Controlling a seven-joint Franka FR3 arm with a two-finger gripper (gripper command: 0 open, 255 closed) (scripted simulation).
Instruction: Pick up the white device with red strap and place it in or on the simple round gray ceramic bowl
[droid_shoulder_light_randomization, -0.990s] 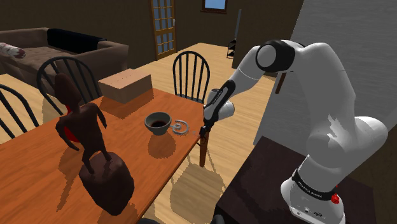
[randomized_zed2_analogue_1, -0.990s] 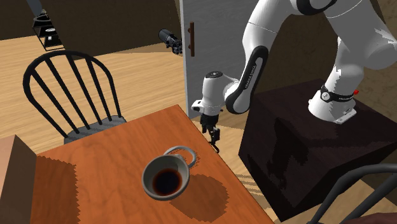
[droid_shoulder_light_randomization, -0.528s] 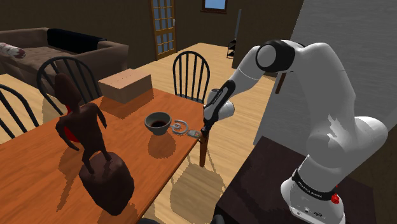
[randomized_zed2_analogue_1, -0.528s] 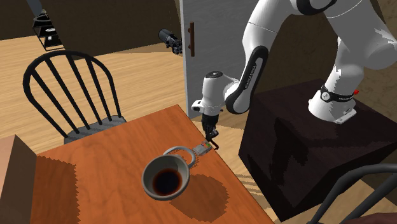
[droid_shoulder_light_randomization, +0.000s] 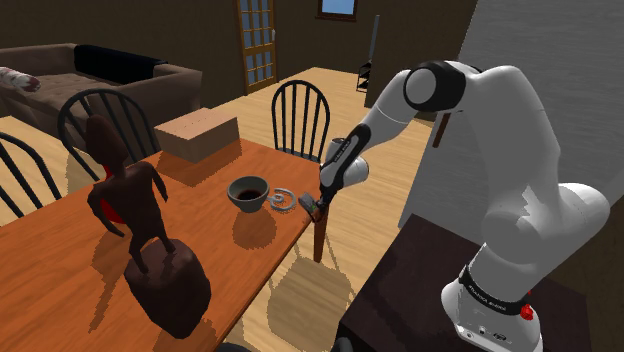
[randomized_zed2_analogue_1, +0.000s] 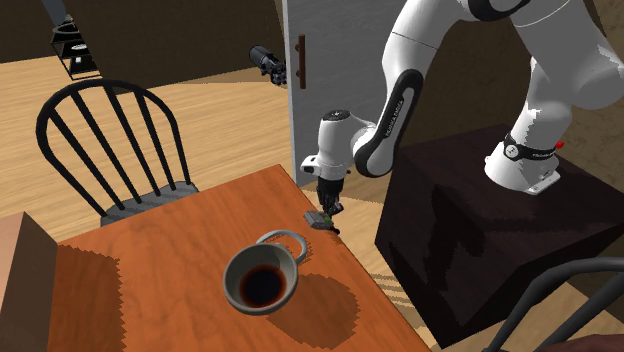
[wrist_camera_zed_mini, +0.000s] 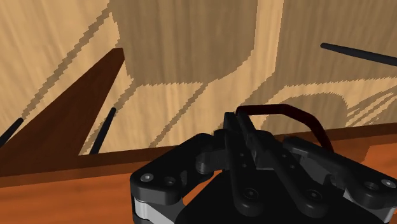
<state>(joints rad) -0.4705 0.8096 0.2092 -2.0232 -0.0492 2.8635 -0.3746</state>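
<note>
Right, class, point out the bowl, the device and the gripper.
bowl (randomized_zed2_analogue_1: 229, 283): second exterior view, its grey rim.
device (randomized_zed2_analogue_1: 319, 218): second exterior view, its body at the fingertips.
gripper (randomized_zed2_analogue_1: 329, 209): second exterior view, between its fingertips.

A pale wood plank floor (droid_shoulder_light_randomization: 300, 290) runs under an orange-brown wooden table (droid_shoulder_light_randomization: 60, 260) ringed by black spindle-back chairs (droid_shoulder_light_randomization: 301, 84). Beyond it, a brown sofa (droid_shoulder_light_randomization: 50, 70) stands against dark walls, near a glazed door (droid_shoulder_light_randomization: 257, 40) and a small window (droid_shoulder_light_randomization: 337, 6).
</note>
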